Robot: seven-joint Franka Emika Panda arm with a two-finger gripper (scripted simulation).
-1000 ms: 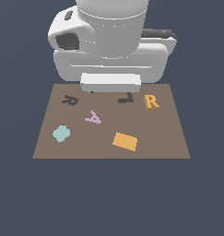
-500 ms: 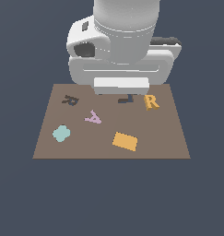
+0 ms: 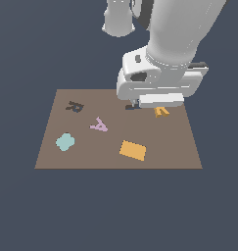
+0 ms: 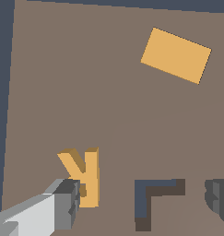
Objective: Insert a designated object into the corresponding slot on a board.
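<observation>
The orange-yellow letter R (image 4: 83, 173) lies on the brown board (image 3: 115, 159) at its far right part. In the exterior view only the lower part of the R (image 3: 161, 112) shows beneath the hand. My gripper (image 4: 143, 198) hangs open just above it. One finger (image 4: 62, 205) overlaps the R's edge and the other finger (image 4: 219, 196) stands far off, past the L-shaped recess (image 4: 155, 200). Nothing is held. The dark R-shaped slot (image 3: 74, 106) sits at the board's far left in the exterior view, well away from the gripper (image 3: 147, 107).
A pink letter A (image 3: 98, 125), a teal rounded shape (image 3: 65, 141) and a flat orange rectangle (image 3: 132, 150) lie on the board. The orange rectangle (image 4: 175, 55) also shows in the wrist view. The board's edge (image 4: 9, 115) runs close to the R.
The arm has swung toward the exterior view's right and come down, so the hand now covers most of the orange R. The shapes on the board have not moved.
</observation>
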